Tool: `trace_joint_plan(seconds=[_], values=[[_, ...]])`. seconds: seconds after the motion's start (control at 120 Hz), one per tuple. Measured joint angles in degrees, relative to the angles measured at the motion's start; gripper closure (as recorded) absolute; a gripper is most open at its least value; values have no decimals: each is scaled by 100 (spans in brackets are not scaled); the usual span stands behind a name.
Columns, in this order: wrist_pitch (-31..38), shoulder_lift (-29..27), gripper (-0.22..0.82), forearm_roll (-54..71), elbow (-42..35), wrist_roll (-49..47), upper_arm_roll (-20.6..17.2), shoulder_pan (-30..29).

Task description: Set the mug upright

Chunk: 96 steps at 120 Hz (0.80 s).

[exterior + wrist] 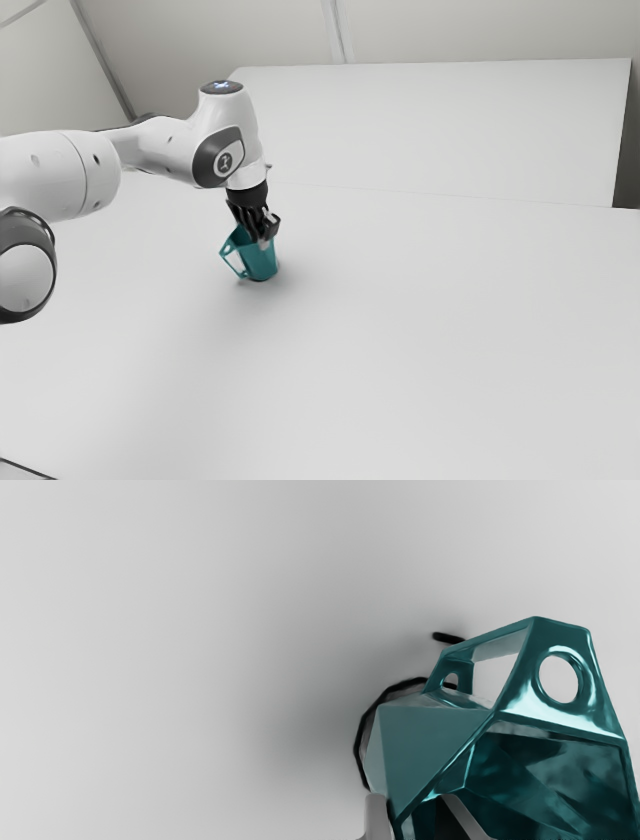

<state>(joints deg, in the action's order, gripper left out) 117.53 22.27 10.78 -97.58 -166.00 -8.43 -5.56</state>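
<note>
The mug (262, 262) stands on its base end on the desk (400, 330), left of the middle in the exterior view, with its mouth up toward the pincer (414, 805) and at most a slight lean. Its handle (520, 696) points to the exterior view's left, toward the side the arm (190, 150) comes from, which leaves the wall opposite the arm's reach free of it.

The pincer is nearly closed, parted by little more than the mug's wall (425, 745), and it appears to pinch that wall. One finger (376, 820) lies along the outside, the other reaches down inside the mouth. Such a hold makes sense for this job: the thin wall fits a narrow grip where the whole body would be bulky, and a hold close to the rim gives good leverage over the tilt while the base is left free to meet the desk.

The mug lies, or nearly lies, as the task wants it. Whether the base (260, 279) sits flat or one edge is a touch high, I cannot tell. That matters for release, I judge: a mug let go on the edge of its base could rock, and the finger inside could drag the rim as it leaves.
</note>
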Motion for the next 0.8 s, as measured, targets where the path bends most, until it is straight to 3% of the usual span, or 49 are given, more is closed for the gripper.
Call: trace_joint_plan(seconds=[0.133,0.292,0.45,0.542,0.592,0.8], values=[[18,-9,33,68,5,0,0,1],[27,-118,16,79,7,0,0,-4],[-117,-783,7,-5,-159,0,70,-11],[-454,-1380,5,-209,-243,0,896,600],[-637,-1597,4,-343,-251,0,1135,770],[-1394,-2179,1,-581,-16,0,1296,823]])
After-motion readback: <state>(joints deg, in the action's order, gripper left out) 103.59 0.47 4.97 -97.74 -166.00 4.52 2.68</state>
